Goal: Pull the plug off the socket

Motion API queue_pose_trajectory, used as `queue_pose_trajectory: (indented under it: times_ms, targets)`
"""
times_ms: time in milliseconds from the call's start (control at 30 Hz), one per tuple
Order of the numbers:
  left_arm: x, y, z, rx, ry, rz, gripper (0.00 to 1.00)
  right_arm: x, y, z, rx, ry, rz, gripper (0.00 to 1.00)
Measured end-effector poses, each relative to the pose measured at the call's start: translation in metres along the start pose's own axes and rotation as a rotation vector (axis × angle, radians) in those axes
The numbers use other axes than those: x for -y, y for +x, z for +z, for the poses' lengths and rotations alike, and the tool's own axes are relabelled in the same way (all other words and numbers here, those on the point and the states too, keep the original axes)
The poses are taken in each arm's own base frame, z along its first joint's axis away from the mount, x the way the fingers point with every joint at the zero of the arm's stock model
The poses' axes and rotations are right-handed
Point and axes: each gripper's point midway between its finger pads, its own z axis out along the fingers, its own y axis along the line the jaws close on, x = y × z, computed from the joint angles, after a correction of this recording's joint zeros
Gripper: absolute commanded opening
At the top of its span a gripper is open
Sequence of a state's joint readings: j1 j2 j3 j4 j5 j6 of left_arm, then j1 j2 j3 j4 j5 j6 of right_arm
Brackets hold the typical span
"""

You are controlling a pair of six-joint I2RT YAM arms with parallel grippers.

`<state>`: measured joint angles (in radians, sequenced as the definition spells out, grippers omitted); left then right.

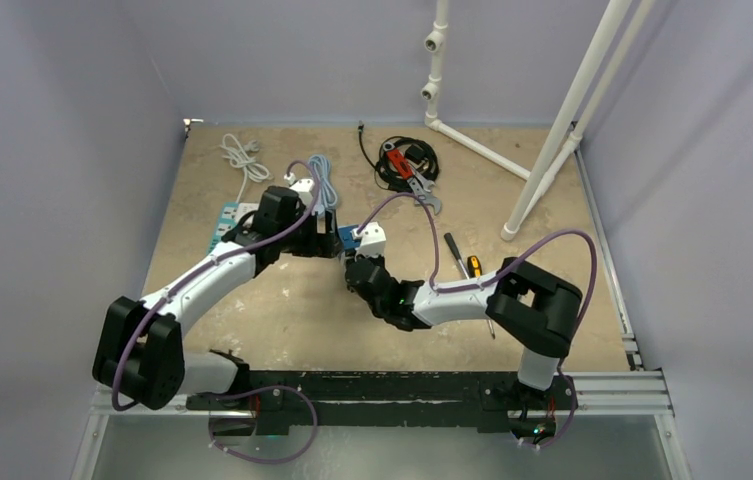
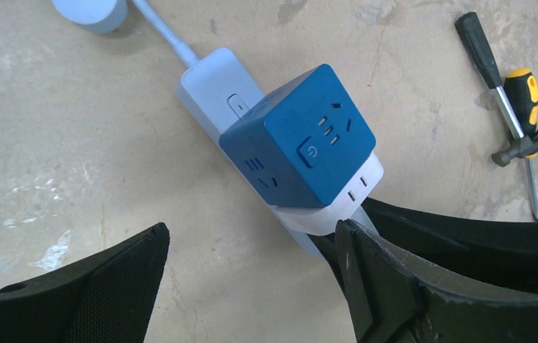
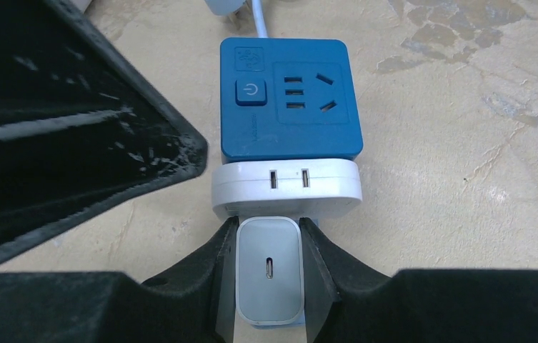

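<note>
Only sign: power symbol on btn (image 3: 250, 93) of blue cube socket (image 3: 291, 136); no legible txt.

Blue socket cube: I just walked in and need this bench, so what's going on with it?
The right gripper is clamped on a white charger plug at the white base of the blue socket cube, set to pull it out. The left gripper stands open close by the cube, not holding it. The plug sits tight against the base, so it does not look pulled free yet.
</note>
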<state>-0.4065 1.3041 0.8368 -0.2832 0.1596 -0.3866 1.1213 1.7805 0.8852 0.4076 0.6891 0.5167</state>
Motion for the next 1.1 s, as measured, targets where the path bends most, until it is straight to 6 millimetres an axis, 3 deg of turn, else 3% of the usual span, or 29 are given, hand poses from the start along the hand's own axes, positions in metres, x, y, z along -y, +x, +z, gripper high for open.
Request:
queue_pose_trajectory:
  times_ms: [233,367,500,700,967,1100]
  targets:
    - [0.013,0.002,0.014,-0.028,0.101,-0.047,0.85,-0.004,0.002,0.000,0.004,0.012,-0.014,0.00]
    - [0.008,-0.005,0.021,-0.020,0.124,-0.100,0.83,-0.004,0.003,0.000,0.004,0.014,-0.016,0.00]
    - [0.001,-0.007,0.030,-0.020,0.128,-0.135,0.77,-0.004,0.003,0.000,0.004,0.013,-0.016,0.00]
    - [0.009,0.004,0.043,-0.074,0.191,-0.170,0.70,-0.007,0.004,0.001,0.003,0.019,-0.026,0.00]
    - [0.013,0.006,0.045,-0.087,0.217,-0.183,0.55,-0.011,0.007,0.001,-0.008,-0.004,-0.032,0.00]
    - [0.012,0.008,0.046,-0.099,0.209,-0.188,0.54,-0.012,0.008,0.001,-0.015,-0.019,-0.036,0.00]
